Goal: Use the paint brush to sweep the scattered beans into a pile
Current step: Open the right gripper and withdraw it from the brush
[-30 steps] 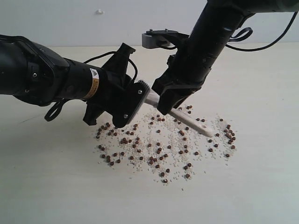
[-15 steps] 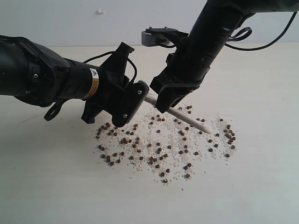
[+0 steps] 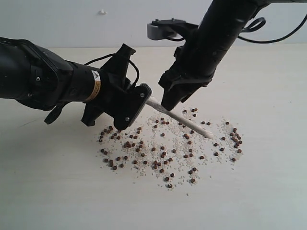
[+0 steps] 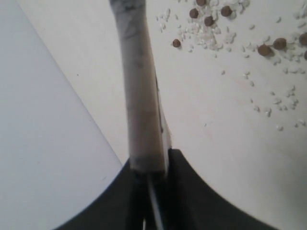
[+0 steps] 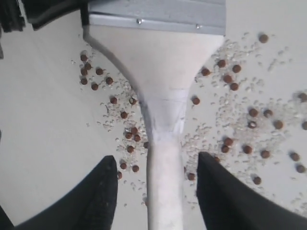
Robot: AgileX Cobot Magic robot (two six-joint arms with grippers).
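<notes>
Right black gripper (image 3: 169,105) spread wider than a second ago, fingers clear of pale wooden flat paint brush (image 3: 192,125), left black gripper (image 3: 135,106) clamped on its wide end, handle slanting over scattered tiny reddish-brown beans (image 3: 163,152) on beige table (image 3: 268,182), bristles hidden

- The right gripper (image 3: 169,103) has lifted slightly off the paint brush (image 3: 187,122), its fingers (image 5: 103,191) now spread clear of the handle.
- The handle has rolled narrower, more edge-on, its tip drawn slightly toward the left gripper (image 3: 130,111).
</notes>
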